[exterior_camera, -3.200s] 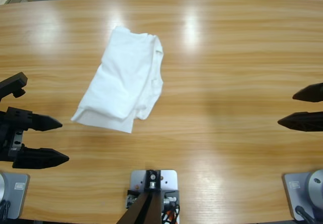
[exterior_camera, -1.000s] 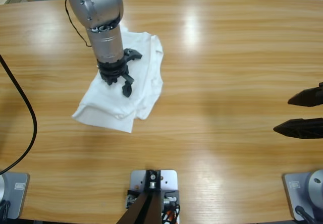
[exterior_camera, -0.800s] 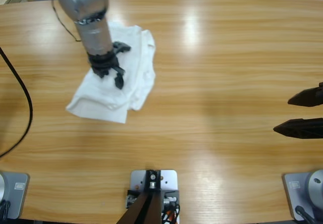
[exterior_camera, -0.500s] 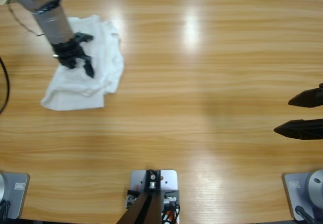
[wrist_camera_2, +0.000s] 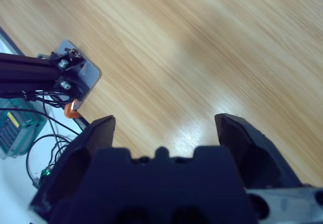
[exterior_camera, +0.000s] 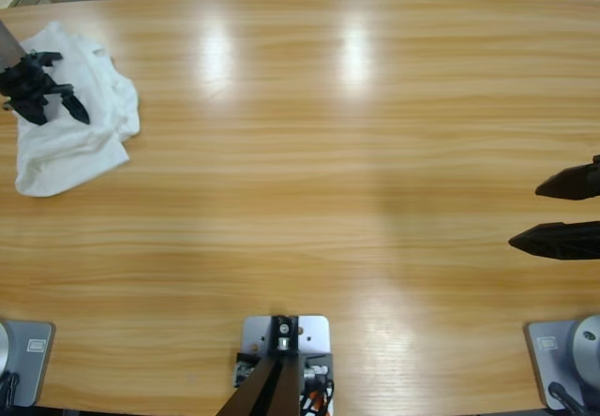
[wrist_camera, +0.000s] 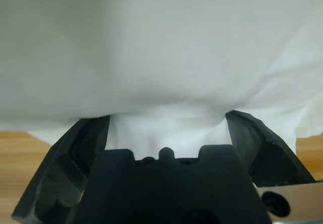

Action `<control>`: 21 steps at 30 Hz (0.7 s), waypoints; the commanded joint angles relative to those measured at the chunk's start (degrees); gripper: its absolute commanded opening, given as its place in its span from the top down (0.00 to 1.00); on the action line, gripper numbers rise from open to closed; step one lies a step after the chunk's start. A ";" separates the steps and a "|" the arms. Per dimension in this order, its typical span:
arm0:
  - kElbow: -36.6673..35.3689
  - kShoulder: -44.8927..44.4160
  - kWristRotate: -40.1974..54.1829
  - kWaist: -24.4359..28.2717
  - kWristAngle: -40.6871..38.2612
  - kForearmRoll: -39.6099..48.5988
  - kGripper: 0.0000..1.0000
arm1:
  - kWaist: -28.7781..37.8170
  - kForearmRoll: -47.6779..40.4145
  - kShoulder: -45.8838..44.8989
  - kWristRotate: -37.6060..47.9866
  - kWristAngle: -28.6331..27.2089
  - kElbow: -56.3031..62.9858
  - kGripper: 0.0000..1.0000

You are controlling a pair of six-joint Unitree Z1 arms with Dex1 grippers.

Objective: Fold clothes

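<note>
T-shirt (exterior_camera: pixel 75 126), white, lies bunched in a compact bundle at the far left end of the counter (exterior_camera: pixel 319 154), close to the back edge. Layers are stacked on one another, but the outline is ragged: a lobe sticks out on the right side and a looser flap trails toward the near-left corner. No sleeve, collar or logo can be made out from above.

Left gripper (exterior_camera: pixel 37 97) sits on top of the bundle at its left portion, the arm entering from the picture's left edge. Its wrist view is filled with white cloth (wrist_camera: pixel 161 57) lying across and in front of the jaws, which stand apart, one on either side of a fold; they are spread and pressed into the fabric, not clenched on it as far as can be seen.

Centre of the counter carries nothing but glare.

Right gripper (exterior_camera: pixel 562 212) is at the far right edge, well apart from the garment. Its jaws are parted and hold nothing; its wrist view shows only bare wood (wrist_camera_2: pixel 202 47) and a rig bracket (wrist_camera_2: pixel 65 75) at the counter's edge, with cables and a green circuit board beyond it.

Assessment: folding appears largely carried out, the garment being reduced to a small layered packet set off to one side. Remaining, in my judgement: release and withdrawal of the left gripper, and possibly tidying of the loose flap.
</note>
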 commanded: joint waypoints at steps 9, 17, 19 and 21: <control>21.53 -22.73 5.07 -12.33 -0.30 -17.00 0.14 | 0.50 0.33 -1.04 -0.51 0.63 1.16 0.20; 21.83 -20.38 4.49 -14.96 3.21 -17.00 0.13 | 0.55 0.07 -0.99 -0.60 0.55 1.33 0.20; 21.64 -18.88 4.53 -15.84 2.97 -17.00 0.13 | 0.52 0.08 -1.04 -0.60 0.58 1.33 0.20; 21.55 -17.67 4.53 -16.85 2.97 -17.00 0.13 | 0.52 0.16 -1.09 -0.60 0.63 1.33 0.20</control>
